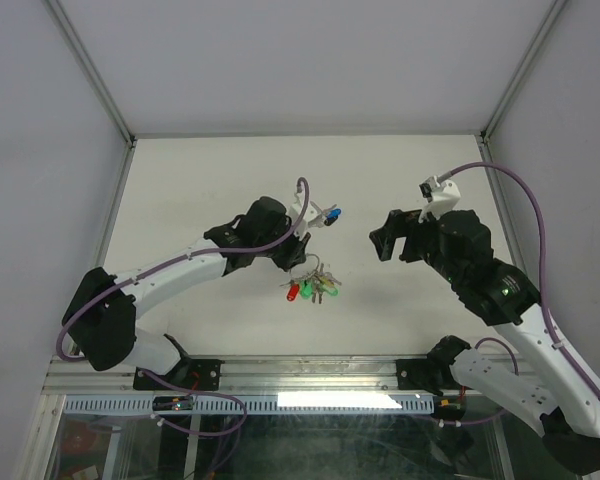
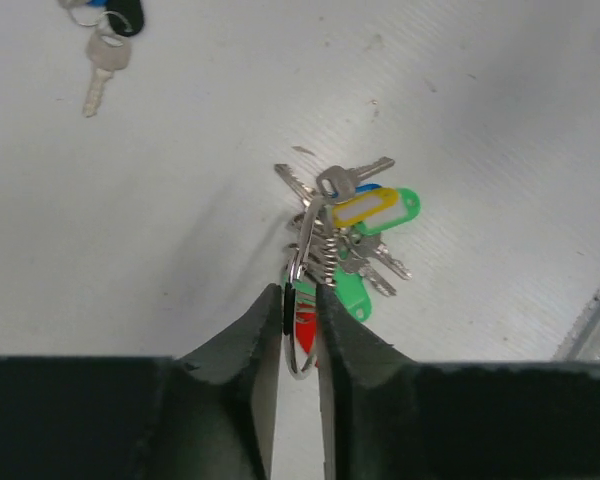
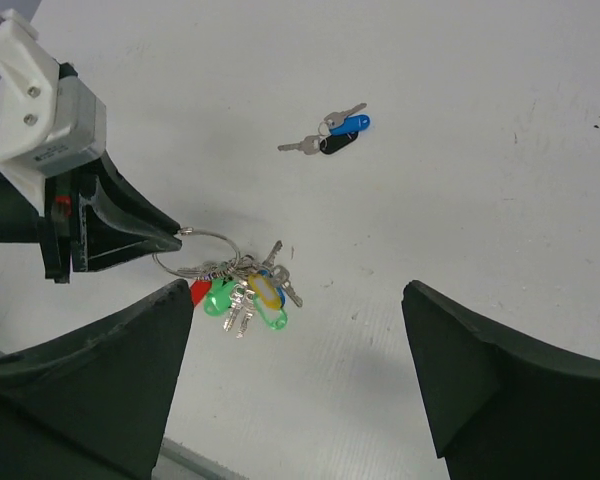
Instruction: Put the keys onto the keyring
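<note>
My left gripper is slightly open and opening, with the thin silver keyring edge-on at its fingertips. The bunch on the ring holds green, red and yellow tags and several silver keys. It lies just beyond the fingertips. The top view shows the gripper above the bunch. A small set with a blue tag, a black tag and two grey keys lies apart on the table, also visible in the top view. My right gripper is open and empty, right of the bunch.
White table with grey walls on three sides. A metal rail runs along the near edge. The left arm's camera mount and purple cable sit above the ring.
</note>
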You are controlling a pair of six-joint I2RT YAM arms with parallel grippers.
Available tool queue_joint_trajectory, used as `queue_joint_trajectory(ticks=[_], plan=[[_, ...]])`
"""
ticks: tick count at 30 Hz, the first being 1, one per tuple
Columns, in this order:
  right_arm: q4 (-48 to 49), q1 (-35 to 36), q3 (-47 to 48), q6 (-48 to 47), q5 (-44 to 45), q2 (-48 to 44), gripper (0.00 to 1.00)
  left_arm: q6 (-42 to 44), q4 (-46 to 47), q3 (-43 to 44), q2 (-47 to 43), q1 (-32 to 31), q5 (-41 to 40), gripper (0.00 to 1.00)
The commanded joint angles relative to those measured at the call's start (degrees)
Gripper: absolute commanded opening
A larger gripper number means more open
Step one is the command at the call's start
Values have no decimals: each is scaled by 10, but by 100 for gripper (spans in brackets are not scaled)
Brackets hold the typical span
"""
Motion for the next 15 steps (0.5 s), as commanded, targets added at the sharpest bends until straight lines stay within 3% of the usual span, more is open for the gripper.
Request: queue_joint_trajectory(ticks=[1, 4, 11, 15], plan=[[19, -1, 5, 2, 1, -8, 94, -40, 67, -16, -26, 31, -42, 23], [23, -1, -1, -3, 4, -14, 99, -62, 71, -24, -51, 65, -80, 51], [56, -1, -29, -40, -31, -71, 99, -121, 56, -36, -135, 151, -163, 98], [30, -1, -21, -39, -5, -93, 99, -177, 8, -31, -174, 181, -249, 99]])
